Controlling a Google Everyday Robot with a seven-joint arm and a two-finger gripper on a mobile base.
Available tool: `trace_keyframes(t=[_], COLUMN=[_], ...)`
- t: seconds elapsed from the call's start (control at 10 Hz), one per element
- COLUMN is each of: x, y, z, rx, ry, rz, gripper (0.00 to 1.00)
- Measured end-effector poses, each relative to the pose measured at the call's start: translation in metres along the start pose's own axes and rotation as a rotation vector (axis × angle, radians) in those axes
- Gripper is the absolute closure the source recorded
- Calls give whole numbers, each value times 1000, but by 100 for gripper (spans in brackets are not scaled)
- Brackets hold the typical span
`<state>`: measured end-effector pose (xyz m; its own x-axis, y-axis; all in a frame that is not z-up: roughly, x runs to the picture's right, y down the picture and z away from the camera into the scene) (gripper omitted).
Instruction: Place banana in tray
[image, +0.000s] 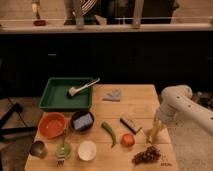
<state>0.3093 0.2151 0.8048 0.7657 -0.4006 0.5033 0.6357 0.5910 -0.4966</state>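
The banana (149, 135) is a small pale-yellow fruit at the right side of the wooden table (140, 102), partly hidden by my gripper. My gripper (154, 129) hangs from the white arm (175, 102) and is right at the banana, low over the table. The dark-green tray (52, 98) stands at the table's back left, far from the gripper. A metal utensil (82, 88) lies in the tray with its handle over the right rim.
Near the gripper lie a red fruit (128, 140), dark grapes (146, 155), a dark bar (131, 125) and a green chili pepper (109, 133). An orange bowl (51, 125), a dark bowl (82, 121), a white cup (87, 150) and a grey cloth (113, 95) lie further left.
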Motion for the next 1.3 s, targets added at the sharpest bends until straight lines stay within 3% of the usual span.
trace_keyframes(t=[0.2, 0.5, 1.0, 1.3], x=[0, -12, -60, -61], y=[0, -13, -66, -67], z=[-17, -40, -77, -79], rx=[29, 43, 73, 74], ry=[24, 47, 107, 114], rz=[-5, -4, -4, -5], gripper=[100, 100, 100, 100])
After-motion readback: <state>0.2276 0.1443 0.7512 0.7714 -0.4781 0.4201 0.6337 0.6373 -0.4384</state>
